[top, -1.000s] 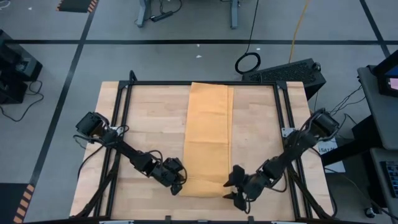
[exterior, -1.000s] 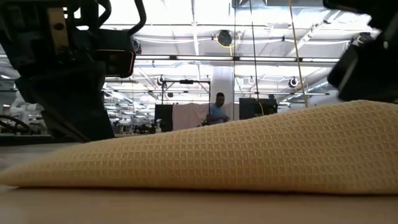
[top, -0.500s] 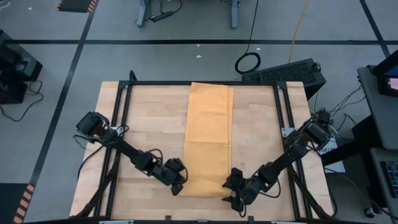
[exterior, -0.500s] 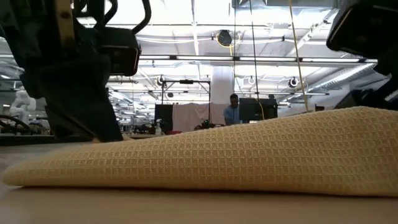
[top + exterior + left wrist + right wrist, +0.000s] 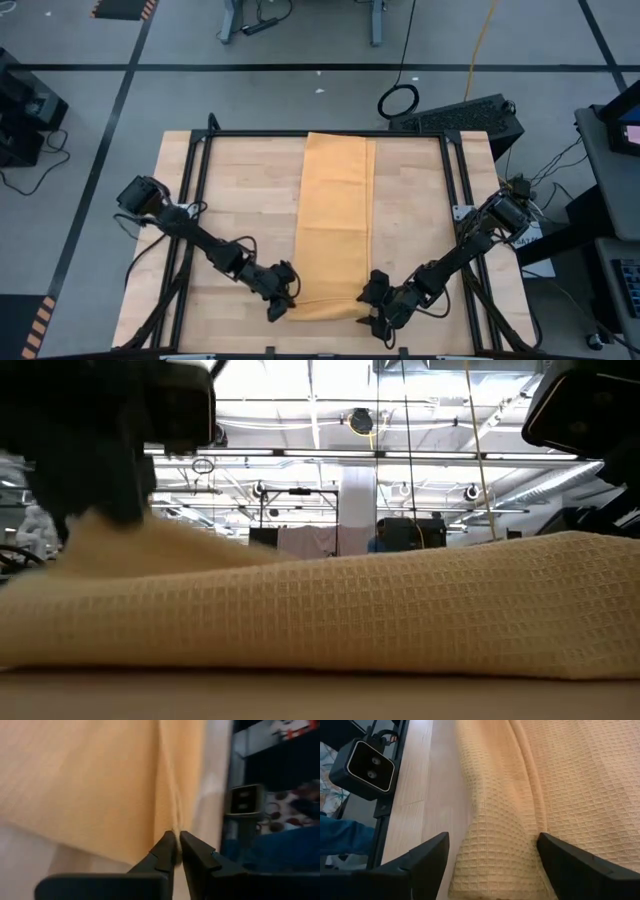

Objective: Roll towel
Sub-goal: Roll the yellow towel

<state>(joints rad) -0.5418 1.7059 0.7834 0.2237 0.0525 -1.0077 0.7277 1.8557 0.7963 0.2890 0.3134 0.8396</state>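
The orange-yellow towel [image 5: 335, 220] lies as a long folded strip down the middle of the wooden table, from the far edge to the near edge. My left gripper [image 5: 285, 305] is at its near left corner, shut on the cloth [image 5: 150, 780]. In the low view that corner [image 5: 110, 545] is raised under the dark gripper [image 5: 95, 450]. My right gripper [image 5: 372, 312] is at the near right corner, open, with a bunched ridge of towel [image 5: 495, 850] between its fingers. My left gripper pinches the towel's near left corner [image 5: 173, 827] between its two shut fingertips, at the cloth's edge. The fingers come slanting down from the table's left. The corner is lifted off the table while the rest of the towel lies flat. My right gripper stands astride the near right corner; I cannot tell whether its fingers [image 5: 575, 865] touch the cloth.
Black frame rails [image 5: 195, 200] run along the table's sides and far edge. A small camera box [image 5: 367, 767] sits by the near rail. Bare wood [image 5: 240, 200] lies left and right of the towel. A person [image 5: 385, 540] stands far off in the room.
My left gripper has tipped upward and raised the towel's near left corner off the table; the rest of the towel stays flat. My right gripper has come down to the towel's near right corner, then kept still.
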